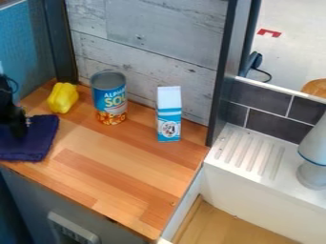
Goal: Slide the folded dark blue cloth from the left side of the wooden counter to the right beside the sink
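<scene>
Navy cloth (35, 143), folded, right beneath the black claw (20, 132)

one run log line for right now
gripper: left edge of view, at navy cloth, contact unclear | yellow pepper: just beyond cloth | can: upright, right of pepper | carton: upright, right of can

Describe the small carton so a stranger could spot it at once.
On the wooden counter, look along the gray plank wall. The carton stands upright to the right of the can. Unlike that round can, it is boxy, white and blue.
</scene>
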Tool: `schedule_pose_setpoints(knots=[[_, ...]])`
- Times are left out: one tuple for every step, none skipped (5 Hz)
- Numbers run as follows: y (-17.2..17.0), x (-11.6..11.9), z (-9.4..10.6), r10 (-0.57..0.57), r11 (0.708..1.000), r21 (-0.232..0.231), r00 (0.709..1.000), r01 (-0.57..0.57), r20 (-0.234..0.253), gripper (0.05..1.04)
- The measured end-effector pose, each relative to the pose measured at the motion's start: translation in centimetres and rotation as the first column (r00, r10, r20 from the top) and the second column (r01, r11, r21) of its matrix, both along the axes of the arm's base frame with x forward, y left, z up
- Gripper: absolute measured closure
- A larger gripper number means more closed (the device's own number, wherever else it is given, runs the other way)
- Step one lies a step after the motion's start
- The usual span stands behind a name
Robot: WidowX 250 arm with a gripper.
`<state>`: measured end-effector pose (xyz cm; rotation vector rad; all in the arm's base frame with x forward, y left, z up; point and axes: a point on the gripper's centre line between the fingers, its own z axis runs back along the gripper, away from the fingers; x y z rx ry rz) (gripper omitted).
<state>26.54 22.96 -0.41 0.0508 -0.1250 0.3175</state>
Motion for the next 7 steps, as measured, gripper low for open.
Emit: schedule_pose_setpoints(knots=[[-0.3, 0.3, -0.6, -0.013, 1.0, 0.01, 1.0, 0.013, -0.017, 0.083], [-0.9, 0.8, -0.7, -0.021, 1.0, 0.011, 1.0, 0.021, -0.01, 0.083], [-3.4, 1.7, -1.0, -0.073, 0.997, 0.005, 0.997, 0.073, -0.012, 0.083], [-7.6, 2.4, -1.0, -0.167, 0.986, -0.002, 0.986, 0.167, -0.018, 0.083], [-12.5, 2.7, -0.9, -0.261, 0.965, 0.003, 0.965, 0.261, -0.016, 0.083], [-16.4, 3.3, -1.1, -0.333, 0.943, 0.005, 0.943, 0.334, -0.017, 0.083], [-18.6, 3.6, -1.1, -0.379, 0.925, 0.006, 0.925, 0.379, -0.025, 0.083]])
